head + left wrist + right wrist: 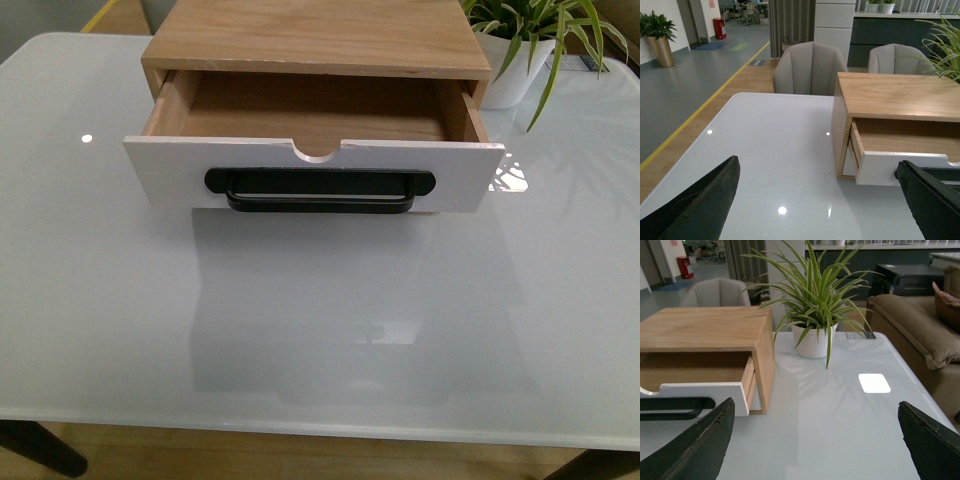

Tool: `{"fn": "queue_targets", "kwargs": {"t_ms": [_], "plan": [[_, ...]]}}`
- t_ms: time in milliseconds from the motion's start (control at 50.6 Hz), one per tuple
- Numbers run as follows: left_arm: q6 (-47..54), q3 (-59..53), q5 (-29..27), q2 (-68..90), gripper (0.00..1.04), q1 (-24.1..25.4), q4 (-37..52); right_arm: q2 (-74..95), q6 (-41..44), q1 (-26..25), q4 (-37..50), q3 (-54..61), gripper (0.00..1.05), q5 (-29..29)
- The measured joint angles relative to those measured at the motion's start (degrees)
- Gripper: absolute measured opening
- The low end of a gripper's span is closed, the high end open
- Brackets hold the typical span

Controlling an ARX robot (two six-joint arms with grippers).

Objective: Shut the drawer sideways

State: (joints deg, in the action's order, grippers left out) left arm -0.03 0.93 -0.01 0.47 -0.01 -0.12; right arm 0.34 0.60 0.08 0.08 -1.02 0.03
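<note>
White glossy bench point(320, 330), lounge behind. Wide shallow white-fronted wood drawer point(420, 160) stands pulled out of its wooden case point(310, 35). Judged light, stiff, free-sliding; I'd press the flat panel beside the black bar handle point(320, 190). My left tool point(817, 167), right tool point(816, 405): both spread, empty.

Drawer point(400, 165): wide, shallow. White front panel, long black bar handle point(320, 190), semicircular notch point(320, 152) in top edge, light wood sides. Pulled open, level. Lies ahead, between left gripper point(816, 165) and right gripper point(816, 404), touching neither.
</note>
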Motion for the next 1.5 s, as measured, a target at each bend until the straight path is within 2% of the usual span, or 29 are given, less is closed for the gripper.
{"fn": "queue_targets", "kwargs": {"t_ms": [869,889,908,928,968,1027,1106,1244,1343,1501], "plan": [[0.0,0.0,0.0,0.0,0.96,0.0,0.0,0.0,0.0,0.0,0.02,0.0,0.96,0.0],[0.0,0.0,0.0,0.0,0.96,0.0,0.0,0.44,-0.76,0.28,-0.7,-0.22,0.96,1.16],[0.0,0.02,0.37,0.07,0.96,0.07,-0.09,2.05,-2.84,1.44,-4.76,-1.66,0.96,5.29],[-0.39,1.01,4.24,1.31,0.96,1.07,-3.19,5.09,-4.7,2.34,-9.29,-3.52,0.96,9.44],[-0.66,3.48,10.19,4.46,0.96,2.89,-9.66,9.2,-6.38,2.01,-12.41,-5.18,0.96,11.91],[-0.61,5.68,16.13,8.81,0.96,3.98,-14.78,13.11,-6.78,1.16,-12.07,-6.08,0.96,10.64],[0.2,6.75,20.98,12.83,0.96,4.44,-14.95,17.49,-4.37,-0.44,-8.57,-7.1,0.96,6.45],[5.46,9.09,26.8,19.74,0.96,4.7,-9.18,25.29,3.34,-3.04,-1.42,-8.72,0.96,-1.07],[10.73,10.1,28.76,26.25,0.96,4.2,-3.63,31.23,9.11,-4.39,3.15,-9.7,0.96,-5.46],[23.34,12.48,33.0,44.72,0.96,-0.09,9.97,45.75,23.45,-3.34,12.13,-12.48,0.96,-12.35]]}}
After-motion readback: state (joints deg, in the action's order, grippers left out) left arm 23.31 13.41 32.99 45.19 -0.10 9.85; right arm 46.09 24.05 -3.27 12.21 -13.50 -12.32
